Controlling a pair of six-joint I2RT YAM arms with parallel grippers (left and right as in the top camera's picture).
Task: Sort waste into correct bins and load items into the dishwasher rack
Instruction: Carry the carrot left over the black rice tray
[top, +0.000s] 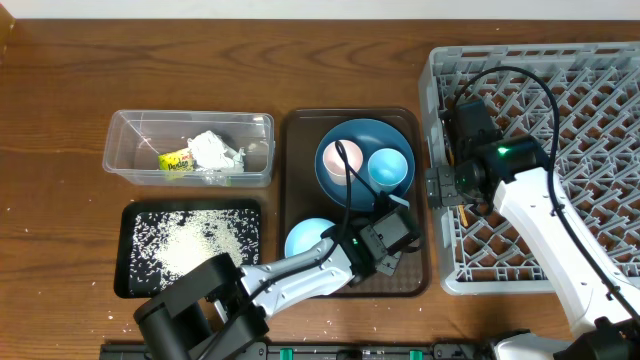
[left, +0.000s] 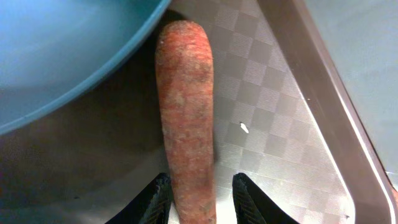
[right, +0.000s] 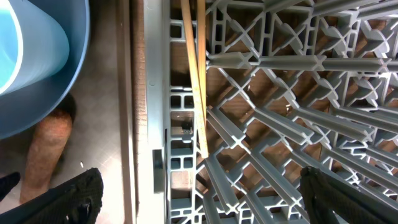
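An orange carrot (left: 186, 118) lies on the brown tray (left: 273, 124) beside the dark-blue plate's rim (left: 62, 50). My left gripper (left: 199, 193) is part open around it, the left finger pressed to it and a sliver of tray showing by the right finger. From above, the left gripper (top: 395, 225) hides the carrot. The carrot (right: 43, 155) also shows in the right wrist view. My right gripper (right: 199, 199) hangs wide open over the grey rack's left edge (right: 180, 162), holding nothing. The chopsticks (right: 193, 81) lie in the rack (top: 600, 90).
The plate (top: 345, 185) holds a white-pink cup (top: 340, 160) and a light-blue cup (top: 388, 168). A light-blue bowl (top: 305, 240) sits on the tray's near side. The clear tub (top: 125, 150) holds tissue (top: 212, 150) and a wrapper (top: 176, 162). Rice (top: 195, 240) lies in the black tray (top: 128, 250).
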